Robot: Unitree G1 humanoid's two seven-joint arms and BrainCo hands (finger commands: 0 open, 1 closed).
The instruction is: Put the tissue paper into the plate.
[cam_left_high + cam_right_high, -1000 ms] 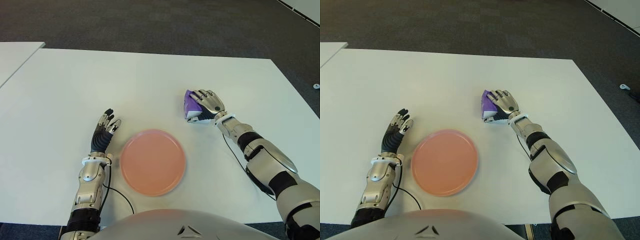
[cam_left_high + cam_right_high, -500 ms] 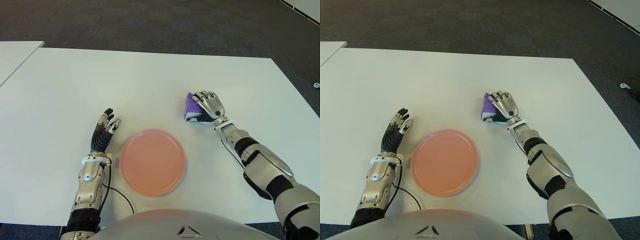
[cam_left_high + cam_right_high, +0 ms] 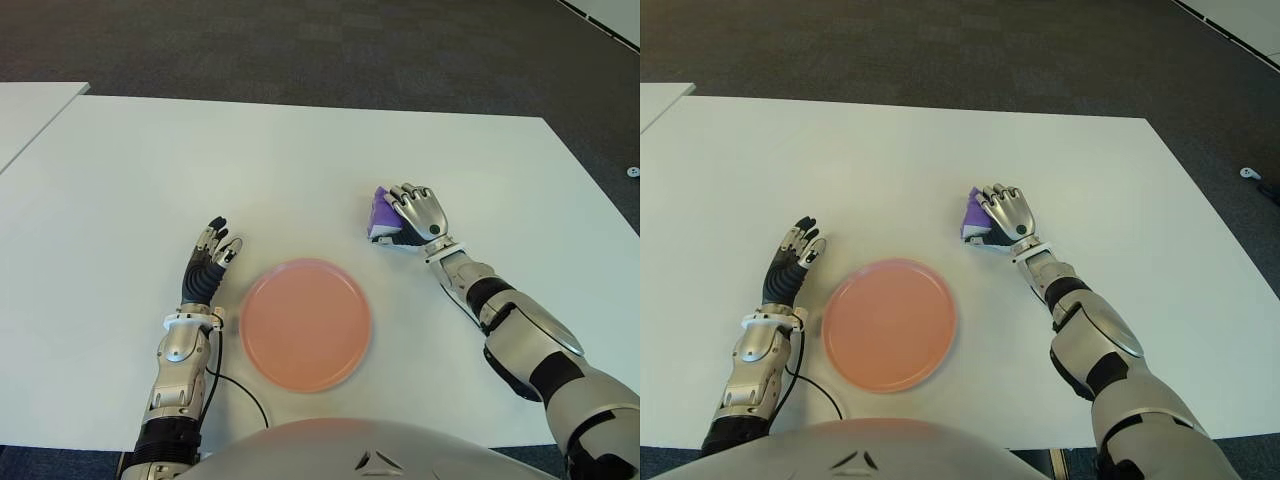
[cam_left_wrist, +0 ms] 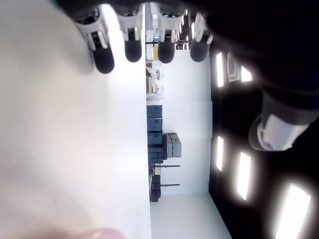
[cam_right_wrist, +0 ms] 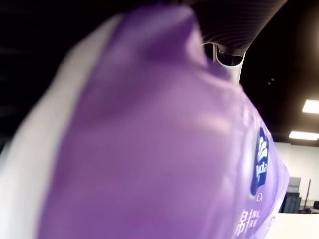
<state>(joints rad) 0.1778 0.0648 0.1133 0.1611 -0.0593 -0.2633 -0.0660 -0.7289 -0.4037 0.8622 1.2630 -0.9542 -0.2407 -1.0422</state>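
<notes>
On the white table [image 3: 300, 160], the purple tissue pack [image 3: 381, 214] was clasped under the curled right hand [image 3: 415, 214], right of the pink plate [image 3: 305, 322], apparently for lifting; the spread left hand [image 3: 207, 265] was kept left of the plate.

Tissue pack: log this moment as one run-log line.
phase: grasp | right robot hand: closed on tissue pack, on table | plate: empty | left robot hand: open, left of plate
</notes>
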